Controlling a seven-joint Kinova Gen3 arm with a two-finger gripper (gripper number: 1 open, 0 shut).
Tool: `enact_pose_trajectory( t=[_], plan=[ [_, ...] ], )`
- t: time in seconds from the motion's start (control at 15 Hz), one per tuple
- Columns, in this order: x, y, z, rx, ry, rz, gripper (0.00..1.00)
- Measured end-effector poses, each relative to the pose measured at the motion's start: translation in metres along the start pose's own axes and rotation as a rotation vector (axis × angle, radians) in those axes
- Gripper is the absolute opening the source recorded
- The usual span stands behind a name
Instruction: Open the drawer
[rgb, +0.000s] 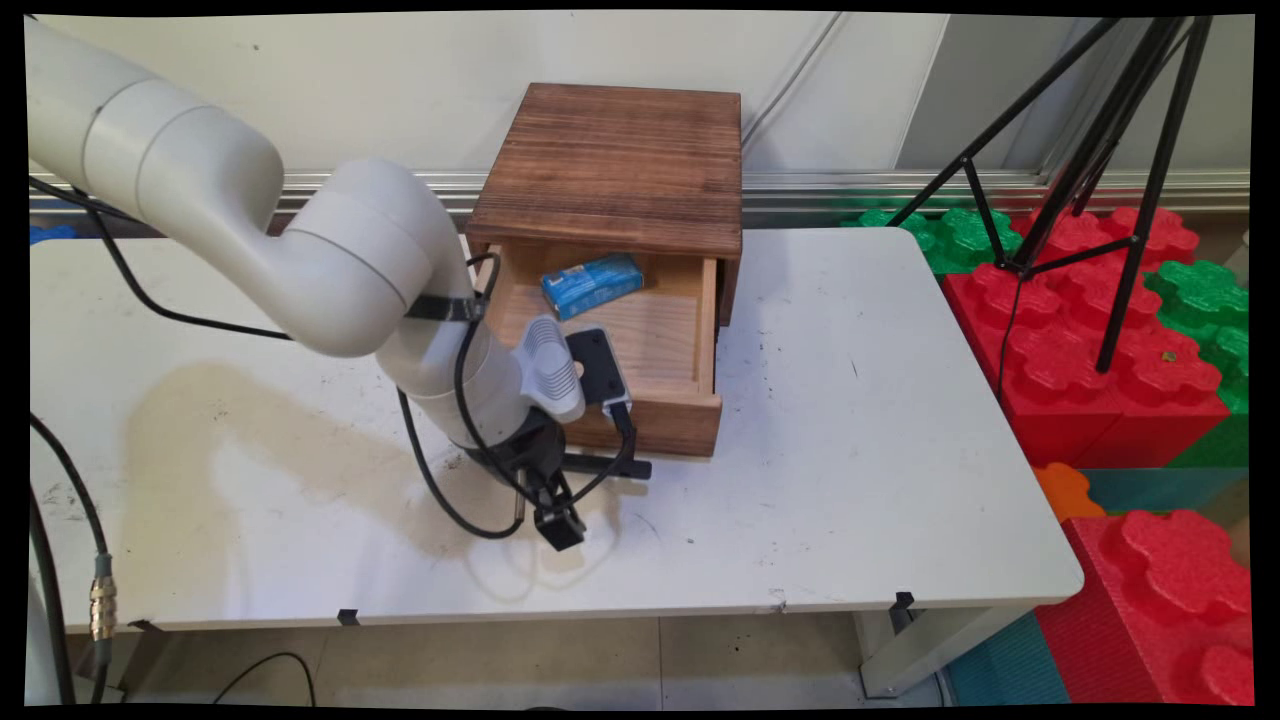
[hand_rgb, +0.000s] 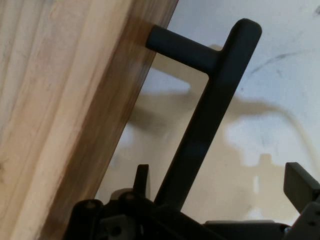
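Pincer (hand_rgb: 220, 187) astride drawer handle (hand_rgb: 210, 115), unclosed

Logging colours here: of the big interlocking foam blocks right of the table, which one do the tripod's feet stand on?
The red block beside the table's far right edge: the black tripod's legs end on its top. The green blocks lie behind it.

Dark brown striped wooden box (rgb: 615, 165), pale drawer (rgb: 660, 350), blue packet (rgb: 592, 284), black handle (hand_rgb: 210, 115)

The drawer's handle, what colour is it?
Black handle, clearest in the hand view.
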Motion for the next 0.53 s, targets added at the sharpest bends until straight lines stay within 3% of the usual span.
enact_pose_trajectory(
  t=[0.53],
  plan=[
    [-0.009,0.019,-0.004,-0.016,-0.001,0.013,1.0]
  ],
)
